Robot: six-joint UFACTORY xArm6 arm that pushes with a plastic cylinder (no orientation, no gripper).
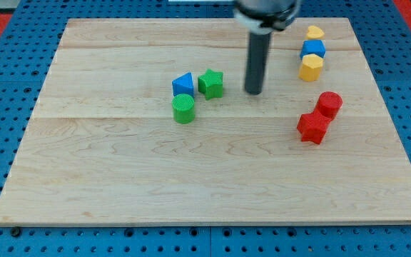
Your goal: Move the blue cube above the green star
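The blue cube (313, 48) sits near the view's top right, between a yellow block (315, 32) above it and a yellow hexagonal block (310, 67) below it. The green star (210, 83) sits near the board's middle, close to a blue triangular block (183, 84) on its left. My tip (253, 92) rests on the board to the right of the green star, apart from it, and to the lower left of the blue cube.
A green cylinder (183, 108) sits just below the blue triangular block. A red cylinder (329, 103) and a red star-like block (312, 128) sit together at the right. The wooden board (120, 171) lies on a blue pegboard.
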